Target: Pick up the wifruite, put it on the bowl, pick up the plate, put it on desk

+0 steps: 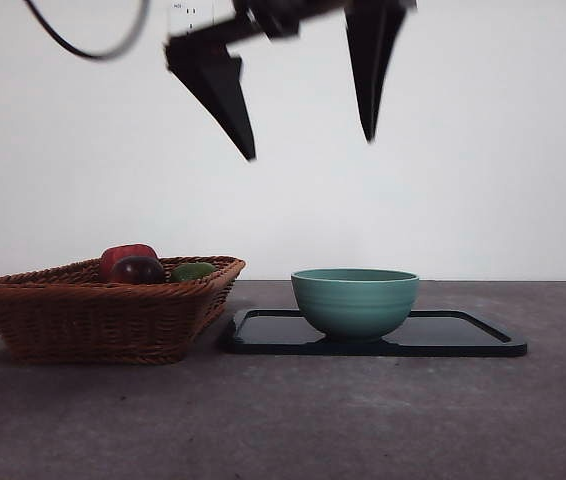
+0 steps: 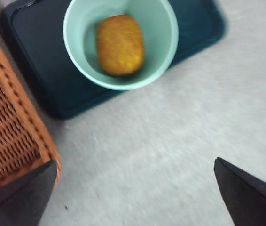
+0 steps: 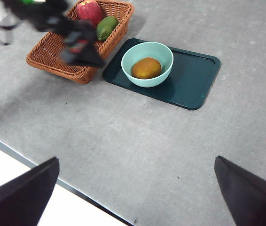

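Teal bowl (image 1: 354, 300) hides wifruite (image 2: 120, 44) (front view).

1. Desk (image 1: 363, 420): flat, matte grey-brown top, mottled surface; pale edge visible in the right wrist view.
2. Wicker basket (image 1: 103, 310) rests directly on the desk.
3. Dark tray (image 1: 463, 335) lies flat on the desk, just beside the basket, apparently not touching.
4. Bare desk surface around both.

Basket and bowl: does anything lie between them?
Only the dark tray's edge, which the bowl stands on, beside the basket; clearest in the right wrist view.
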